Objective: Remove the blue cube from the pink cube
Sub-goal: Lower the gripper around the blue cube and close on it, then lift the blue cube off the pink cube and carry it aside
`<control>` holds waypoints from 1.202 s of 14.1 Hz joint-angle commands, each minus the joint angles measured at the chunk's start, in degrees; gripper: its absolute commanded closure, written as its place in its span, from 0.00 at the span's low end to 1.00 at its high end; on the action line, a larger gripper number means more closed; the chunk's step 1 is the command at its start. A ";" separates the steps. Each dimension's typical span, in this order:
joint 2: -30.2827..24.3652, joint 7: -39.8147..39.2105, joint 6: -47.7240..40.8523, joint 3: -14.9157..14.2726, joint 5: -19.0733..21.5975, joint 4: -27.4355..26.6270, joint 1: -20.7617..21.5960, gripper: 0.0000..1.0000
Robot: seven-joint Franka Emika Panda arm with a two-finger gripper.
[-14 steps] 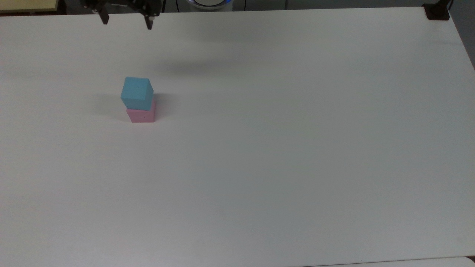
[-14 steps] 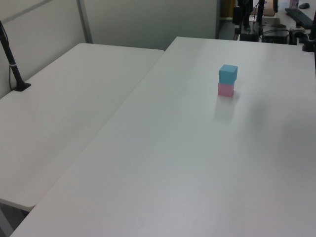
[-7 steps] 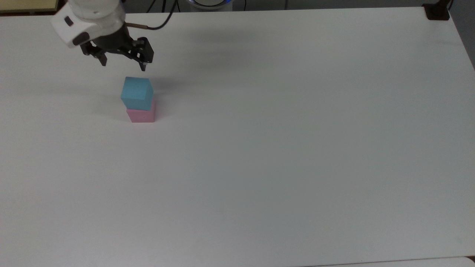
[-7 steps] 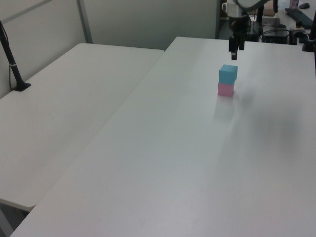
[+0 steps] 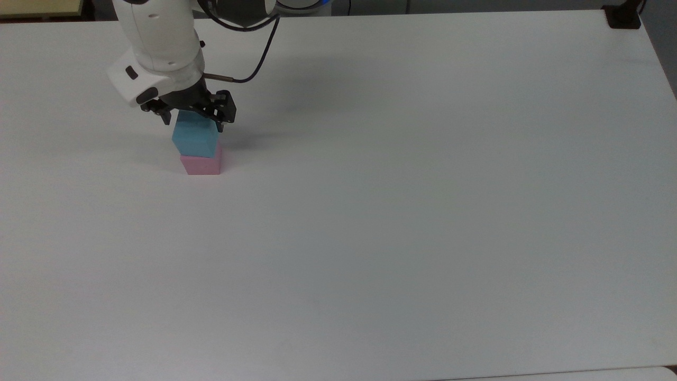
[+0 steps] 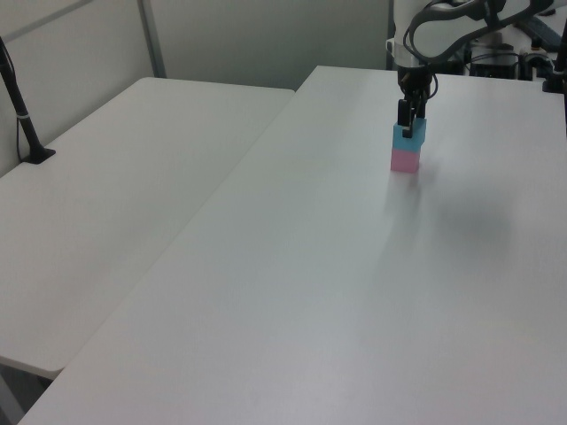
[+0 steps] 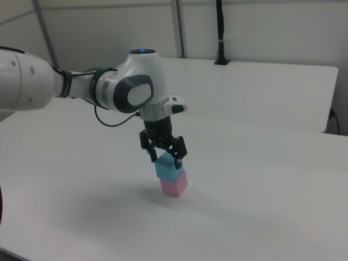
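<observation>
Between the spread jaws in the top view, the blue cube [image 5: 194, 138] now sits framed; the gripper [image 5: 193, 120] has dropped from above the stack, so grasping looks imminent. Left view: fingers reach the cube's upper part, the pink cube [image 6: 405, 160] beneath. Right view: jaws wide, straddling its top; contact unclear.

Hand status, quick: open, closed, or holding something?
Hand: open, fingers on either side of the top of the blue cube, not gripping it.
</observation>
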 commanded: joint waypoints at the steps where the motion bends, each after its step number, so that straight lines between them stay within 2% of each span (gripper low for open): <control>1: -0.89 0.21 1.33 -1.42 0.40 -1.14 1.53 0.39; 2: -1.15 0.29 0.63 -1.33 0.74 -0.79 1.45 0.70; 5: -2.90 -2.16 -2.17 -2.38 1.01 0.43 1.10 0.70; 7: -3.61 -10.74 -5.00 -8.16 1.80 2.81 1.01 0.70; 9: -2.92 -18.83 -3.87 -12.99 1.80 2.55 0.22 0.69; 10: -1.60 -26.27 -0.29 -16.07 2.06 1.68 -1.44 0.68; 11: -0.63 -29.91 2.53 -17.23 3.02 0.89 -2.76 0.68; 12: 1.90 -32.73 5.60 -17.85 5.38 0.97 -5.21 0.68; 15: 8.93 -37.30 9.65 -17.68 6.54 1.41 -9.17 0.65; 16: 10.61 -38.46 11.33 -17.59 7.07 1.32 -9.89 0.64; 17: 12.54 -39.78 13.00 -17.33 9.34 1.32 -10.33 0.61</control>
